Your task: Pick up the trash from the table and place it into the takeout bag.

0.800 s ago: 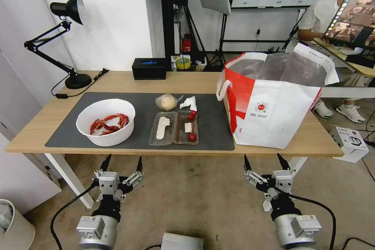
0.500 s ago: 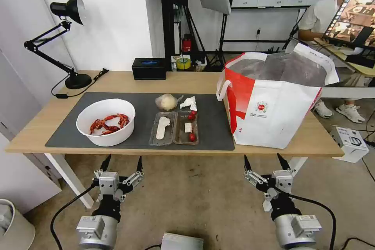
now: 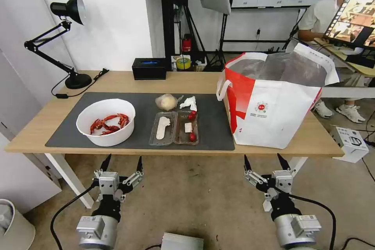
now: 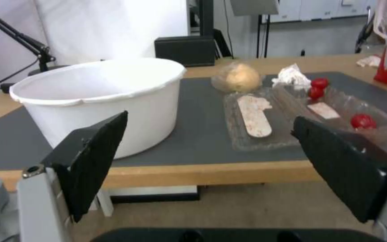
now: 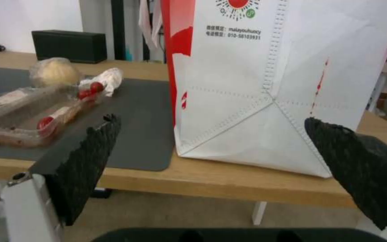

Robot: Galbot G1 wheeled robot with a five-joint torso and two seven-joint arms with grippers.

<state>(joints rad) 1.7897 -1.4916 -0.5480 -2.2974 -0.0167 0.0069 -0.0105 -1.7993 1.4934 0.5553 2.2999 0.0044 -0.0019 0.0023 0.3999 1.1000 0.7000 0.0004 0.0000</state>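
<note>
My left pincer (image 3: 121,163) and right pincer (image 3: 266,161) both hover just in front of the near edge of the table (image 3: 117,81), a little above its height, fingers spread wide and empty, tips aimed level and forward; over the last second neither has moved and nothing on the table has shifted, so I judge the task has not started and all the trash is waiting. Ahead of the left pincer, on the dark grey mat (image 3: 70,119), sits the white bowl (image 3: 105,122) with red crayfish shells inside. Toward the middle lies the clear clamshell tray (image 3: 174,128), opened flat, its two halves side by side, each half's long axis running from the near edge toward the back, with cherry tomatoes (image 3: 192,137) in the right half. Just behind the tray are the plastic-wrapped lump (image 3: 166,102) and the crumpled tissue (image 3: 189,103), close together. The takeout bag (image 3: 273,101) stands upright on the table's right end, directly ahead of the right pincer, mouth open upward, logo side facing me. The black tissue box (image 3: 149,68) sits at the back edge.
</note>
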